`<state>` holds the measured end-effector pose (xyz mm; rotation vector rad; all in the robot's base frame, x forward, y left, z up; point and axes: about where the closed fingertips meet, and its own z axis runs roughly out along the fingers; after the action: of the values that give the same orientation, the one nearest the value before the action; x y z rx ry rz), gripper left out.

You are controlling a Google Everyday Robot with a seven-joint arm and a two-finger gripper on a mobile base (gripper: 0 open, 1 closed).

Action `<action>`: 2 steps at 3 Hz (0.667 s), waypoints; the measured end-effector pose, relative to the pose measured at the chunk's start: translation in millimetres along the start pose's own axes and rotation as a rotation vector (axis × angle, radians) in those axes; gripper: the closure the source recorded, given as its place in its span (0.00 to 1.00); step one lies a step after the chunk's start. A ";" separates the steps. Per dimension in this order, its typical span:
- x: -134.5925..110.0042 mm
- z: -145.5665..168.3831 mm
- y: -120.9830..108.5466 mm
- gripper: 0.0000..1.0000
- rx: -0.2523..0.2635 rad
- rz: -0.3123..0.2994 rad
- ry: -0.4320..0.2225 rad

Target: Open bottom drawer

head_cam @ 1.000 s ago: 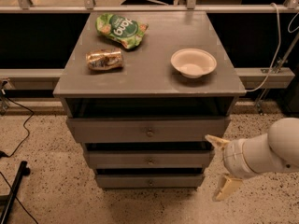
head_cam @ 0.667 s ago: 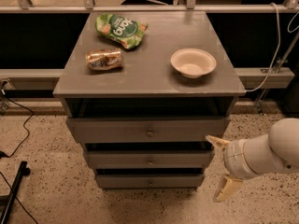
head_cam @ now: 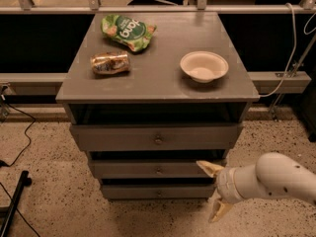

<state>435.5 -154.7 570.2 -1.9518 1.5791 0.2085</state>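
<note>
The bottom drawer [head_cam: 158, 191] is the slim grey front lowest in the grey cabinet, with a small round knob [head_cam: 159, 193] at its centre. It sits slightly set back under the middle drawer [head_cam: 158, 170], which lies under the top drawer [head_cam: 157, 138]. My gripper [head_cam: 213, 191] is at the lower right, off the cabinet's right front corner, level with the middle and bottom drawers. Its two tan fingers [head_cam: 209, 168] are spread wide apart and hold nothing. The gripper is to the right of the bottom knob and not touching it.
On the cabinet top [head_cam: 158, 78] lie a green snack bag [head_cam: 127, 31], a shiny can and a white bowl [head_cam: 204, 66]. A black stand leg [head_cam: 15, 201] and cables lie on the speckled floor at left. A rail runs behind.
The gripper has shifted slightly left, toward the cabinet's right front corner. The drawers and the items on top have not moved.
</note>
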 end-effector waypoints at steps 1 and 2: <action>21.9 50.3 25.0 0.00 0.020 -0.044 -0.090; 23.1 70.1 40.4 0.00 -0.002 -0.038 -0.128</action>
<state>421.8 -139.8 488.6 -1.9284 1.4592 0.3131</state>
